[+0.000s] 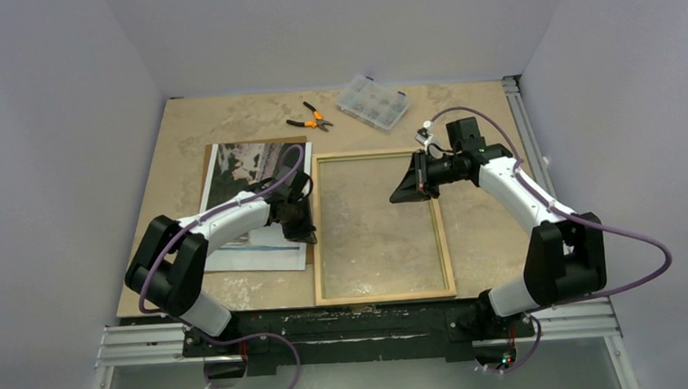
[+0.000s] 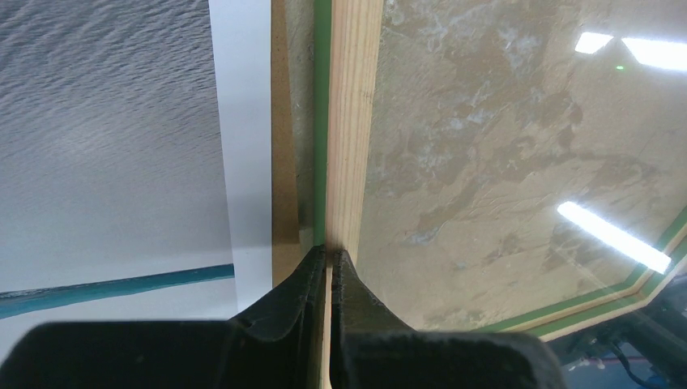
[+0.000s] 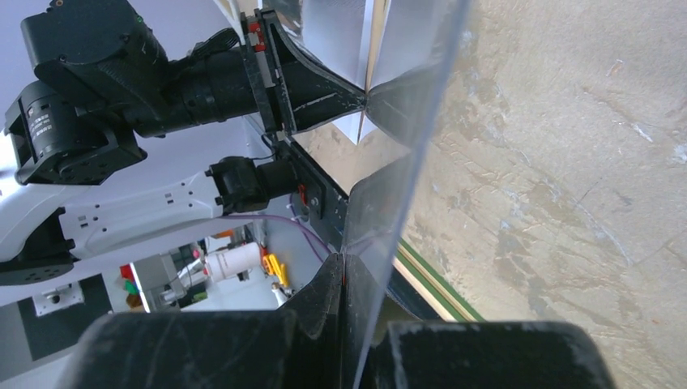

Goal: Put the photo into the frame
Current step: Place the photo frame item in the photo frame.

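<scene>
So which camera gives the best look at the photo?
The top external view: nearly all of the photo shows, lying left of the frame, with the left arm crossing its lower part. The left wrist view catches only a grey patch, a teal stripe and its white border. The right wrist view shows just a bit of it, by the left gripper.

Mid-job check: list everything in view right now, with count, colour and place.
photo: 1, grey-and-white with white border, left of the frame, face up
backing sheet: 1, brown, under the photo
frame: 1, pale wood back up, green front edge, table centre
clear pane: 1, transparent, tilted up above the frame opening
pliers: 1, orange and black, far side
organiser box: 1, clear plastic, far side, right of the pliers
table: 1, tan
left gripper: 1, black, shut on the frame's left rail
right gripper: 1, black, shut on the pane's edge
</scene>
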{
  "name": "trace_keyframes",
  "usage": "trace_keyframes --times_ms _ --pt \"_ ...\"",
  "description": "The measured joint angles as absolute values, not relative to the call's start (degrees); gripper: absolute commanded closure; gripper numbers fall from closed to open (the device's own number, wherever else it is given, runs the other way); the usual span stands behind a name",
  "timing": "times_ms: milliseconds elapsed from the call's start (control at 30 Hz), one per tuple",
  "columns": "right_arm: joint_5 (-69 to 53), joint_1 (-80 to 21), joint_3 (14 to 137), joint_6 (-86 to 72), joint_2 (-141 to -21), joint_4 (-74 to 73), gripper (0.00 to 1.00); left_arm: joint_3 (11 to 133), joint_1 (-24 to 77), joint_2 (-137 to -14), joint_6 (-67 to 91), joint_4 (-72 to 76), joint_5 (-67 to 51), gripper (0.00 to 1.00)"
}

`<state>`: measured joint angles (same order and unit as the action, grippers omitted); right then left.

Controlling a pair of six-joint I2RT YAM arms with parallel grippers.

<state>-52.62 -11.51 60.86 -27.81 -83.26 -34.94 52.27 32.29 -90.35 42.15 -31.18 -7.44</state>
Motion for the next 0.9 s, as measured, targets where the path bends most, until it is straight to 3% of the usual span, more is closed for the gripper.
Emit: trace_keyframes --times_ms 900 --pt "-56.82 -13.69 63.35 -25.47 -85.89 -32.42 1.00 52.86 32.34 -90.83 42.15 -31.81 -7.44 1.00"
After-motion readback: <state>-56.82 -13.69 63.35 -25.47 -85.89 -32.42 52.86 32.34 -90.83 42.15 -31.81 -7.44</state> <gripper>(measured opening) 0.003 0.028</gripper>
